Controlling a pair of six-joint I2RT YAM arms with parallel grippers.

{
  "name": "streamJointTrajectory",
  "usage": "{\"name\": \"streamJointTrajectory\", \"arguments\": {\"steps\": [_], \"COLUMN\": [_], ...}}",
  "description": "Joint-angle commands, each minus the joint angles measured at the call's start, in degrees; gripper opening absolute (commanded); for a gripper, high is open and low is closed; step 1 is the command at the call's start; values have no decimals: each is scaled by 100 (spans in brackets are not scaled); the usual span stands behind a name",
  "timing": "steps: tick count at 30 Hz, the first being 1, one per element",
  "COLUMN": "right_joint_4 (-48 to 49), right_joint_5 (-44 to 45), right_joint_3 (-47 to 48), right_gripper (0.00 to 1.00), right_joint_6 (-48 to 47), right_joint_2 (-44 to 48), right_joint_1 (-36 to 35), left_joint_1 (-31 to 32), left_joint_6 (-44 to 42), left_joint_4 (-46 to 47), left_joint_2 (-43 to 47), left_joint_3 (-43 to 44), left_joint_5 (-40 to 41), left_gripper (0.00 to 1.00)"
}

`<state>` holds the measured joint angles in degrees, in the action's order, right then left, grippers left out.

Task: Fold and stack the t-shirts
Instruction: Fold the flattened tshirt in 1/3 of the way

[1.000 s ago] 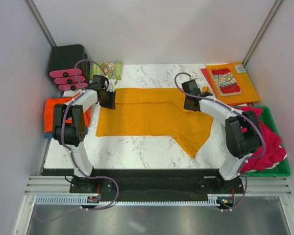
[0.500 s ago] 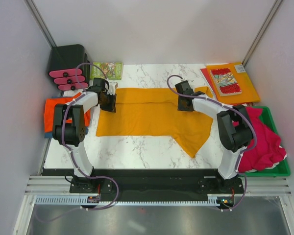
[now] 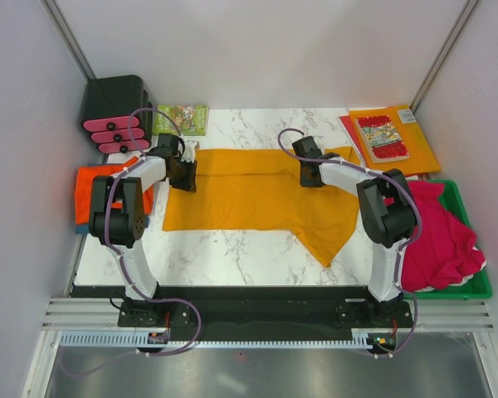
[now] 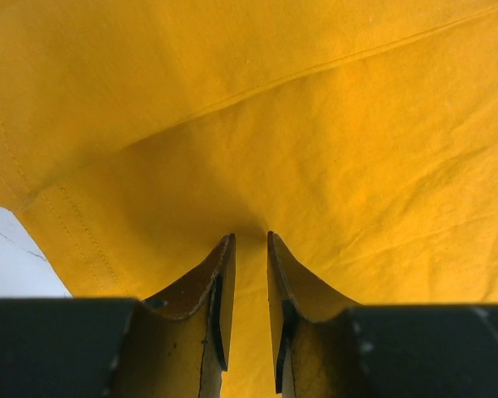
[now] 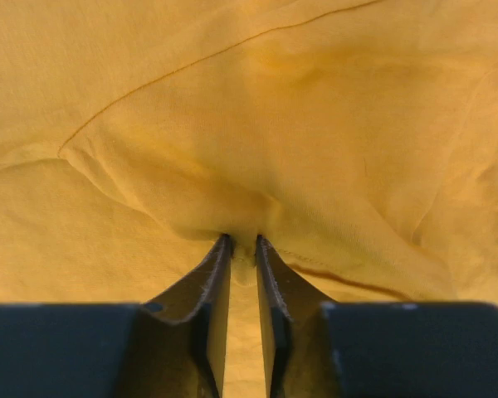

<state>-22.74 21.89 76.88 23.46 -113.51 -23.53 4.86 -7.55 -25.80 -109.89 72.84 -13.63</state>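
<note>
A mustard t-shirt (image 3: 257,195) lies spread across the marble table, one lower corner hanging toward the front. My left gripper (image 3: 185,174) sits at the shirt's upper left edge, its jaws (image 4: 249,236) slightly open just over the mustard t-shirt (image 4: 315,141). My right gripper (image 3: 309,174) is at the upper right, near the sleeve; its jaws (image 5: 242,239) pinch a raised fold of the mustard t-shirt (image 5: 257,124). A folded red-orange t-shirt (image 3: 87,184) lies at the left edge with a blue one (image 3: 83,225) peeking out under it. Crimson-pink t-shirts (image 3: 444,240) are heaped at the right.
The crimson-pink heap fills a green bin (image 3: 461,199) at the table's right edge. An orange folder (image 3: 415,153) carrying a comic book (image 3: 382,137) lies at the back right. A black box (image 3: 116,104) with pink pieces and a green booklet (image 3: 183,118) stand at the back left.
My right gripper has slid left along the shirt's top edge, away from the sleeve, and its elbow swung inward. The left arm has stayed still.
</note>
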Motion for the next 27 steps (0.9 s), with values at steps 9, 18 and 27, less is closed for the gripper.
{"name": "streamJointTrajectory", "arguments": {"steps": [9, 18, 27], "right_joint_4": [112, 103, 68], "right_joint_5": [254, 123, -220], "right_joint_3": [55, -568, -938], "right_gripper": [0, 0, 0], "right_joint_6": [18, 141, 229], "right_joint_2": [259, 1102, 1200], "right_joint_1": [-11, -187, -468], "left_joint_1": [-12, -12, -12], "left_joint_6": [-133, -141, -89], "left_joint_4": [189, 190, 189], "left_joint_2": [-33, 11, 2], "left_joint_3": [-94, -156, -138], "left_joint_5": [-35, -61, -88], "left_gripper": [28, 28, 28]}}
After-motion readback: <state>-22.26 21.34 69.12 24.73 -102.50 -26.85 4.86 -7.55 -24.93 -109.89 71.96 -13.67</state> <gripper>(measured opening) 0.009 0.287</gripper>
